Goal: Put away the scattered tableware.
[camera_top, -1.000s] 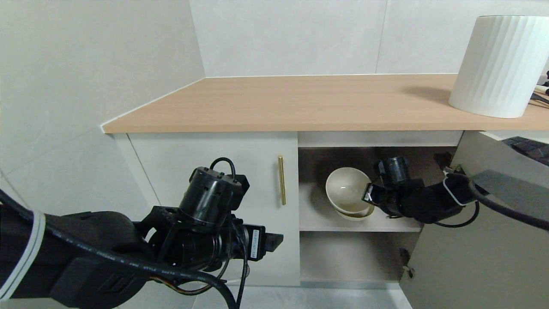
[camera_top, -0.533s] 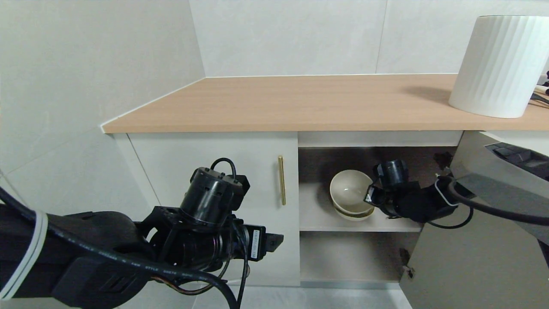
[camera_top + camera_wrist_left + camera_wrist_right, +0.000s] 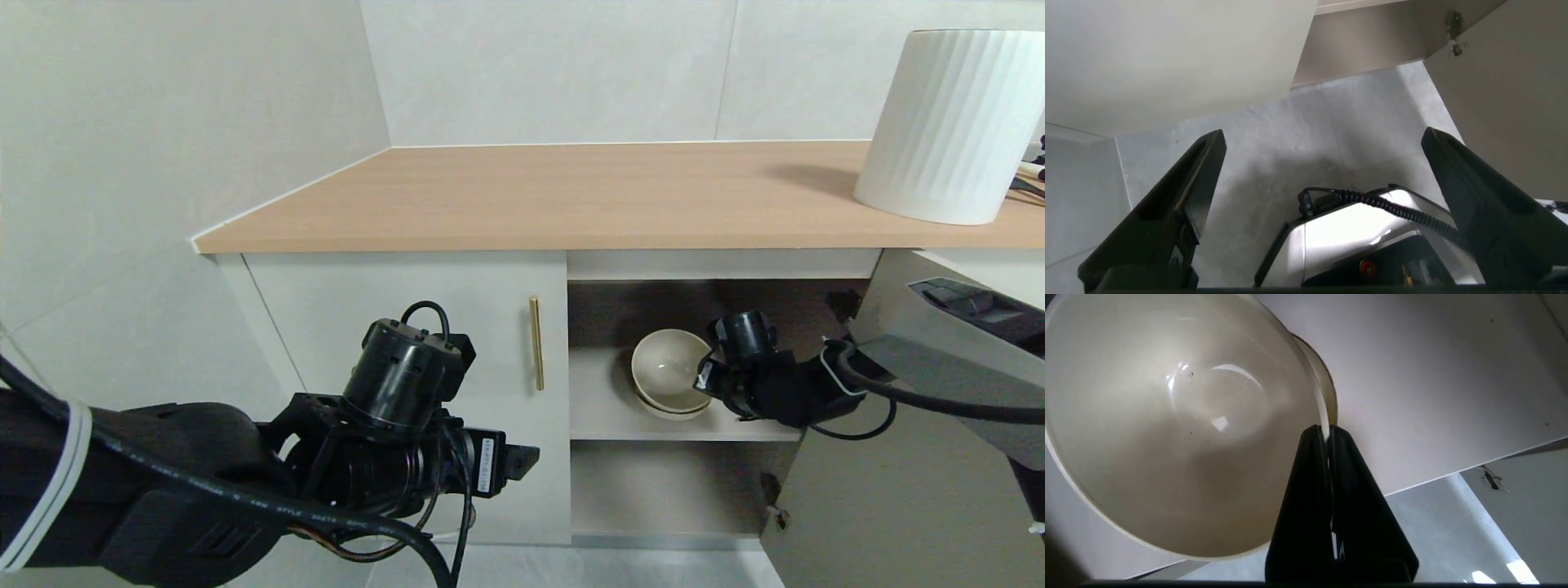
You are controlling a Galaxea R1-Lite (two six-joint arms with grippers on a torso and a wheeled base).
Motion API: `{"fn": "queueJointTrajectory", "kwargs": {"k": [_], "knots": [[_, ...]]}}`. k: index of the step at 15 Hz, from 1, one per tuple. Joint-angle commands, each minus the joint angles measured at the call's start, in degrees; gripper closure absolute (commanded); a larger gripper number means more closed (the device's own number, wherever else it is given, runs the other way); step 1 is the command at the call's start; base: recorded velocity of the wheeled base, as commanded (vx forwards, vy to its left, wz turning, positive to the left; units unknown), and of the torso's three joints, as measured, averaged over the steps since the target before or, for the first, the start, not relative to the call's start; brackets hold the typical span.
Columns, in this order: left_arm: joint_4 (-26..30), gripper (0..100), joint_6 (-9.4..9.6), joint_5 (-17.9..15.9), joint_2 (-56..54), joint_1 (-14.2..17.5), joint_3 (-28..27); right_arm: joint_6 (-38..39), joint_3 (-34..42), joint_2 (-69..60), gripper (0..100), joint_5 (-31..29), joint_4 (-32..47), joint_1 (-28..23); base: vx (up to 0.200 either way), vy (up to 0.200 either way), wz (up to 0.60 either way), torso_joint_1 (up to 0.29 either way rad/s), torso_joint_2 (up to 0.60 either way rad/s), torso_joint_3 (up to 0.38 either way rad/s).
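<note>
A cream bowl (image 3: 668, 367) hangs tilted inside the open cabinet, just above a second cream bowl (image 3: 665, 407) that rests on the middle shelf (image 3: 600, 408). My right gripper (image 3: 702, 377) is shut on the tilted bowl's right rim. The right wrist view shows the bowl (image 3: 1184, 416) from the inside, with the gripper (image 3: 1328, 457) pinching its rim, and the lower bowl's edge (image 3: 1323, 371) peeks out behind. My left gripper (image 3: 514, 465) hovers low in front of the closed left door. Its fingers (image 3: 1167, 220) stand wide open over the floor, holding nothing.
A tall white ribbed container (image 3: 947, 122) stands on the wooden countertop (image 3: 571, 196) at the right. The left cabinet door has a gold handle (image 3: 535, 343). The right door (image 3: 898, 490) is swung open beside my right arm. The lower shelf (image 3: 669, 490) is bare.
My right gripper has carried the bowl slightly right and down, and deeper into the cabinet. The bowl now tilts less and sits closer to the bowl below. The left arm has kept still.
</note>
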Motion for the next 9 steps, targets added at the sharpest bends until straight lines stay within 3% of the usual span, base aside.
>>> {"fn": "queueJointTrajectory", "kwargs": {"k": [1,4,5,9], "knots": [[-0.03,0,-0.02,0.04,0.03,0.02,0.01,-0.02,-0.08,0.32,100,0.10,-0.03,-0.22,0.000,0.000,0.00,0.000,0.00,0.000],[-0.03,0,-0.02,0.04,0.03,0.02,0.01,-0.11,-0.08,0.41,100,0.01,-0.03,-0.30,0.000,0.000,0.00,0.000,0.00,0.000],[-0.03,0,-0.02,0.04,0.03,0.02,0.01,-0.11,-0.08,0.41,0,0.01,-0.03,-0.30,0.000,0.000,0.00,0.000,0.00,0.000],[-0.03,0,-0.02,0.04,-0.06,0.02,0.01,-0.19,0.18,0.41,0,0.19,-0.03,-0.30,0.000,0.000,0.00,0.000,0.00,0.000]]}}
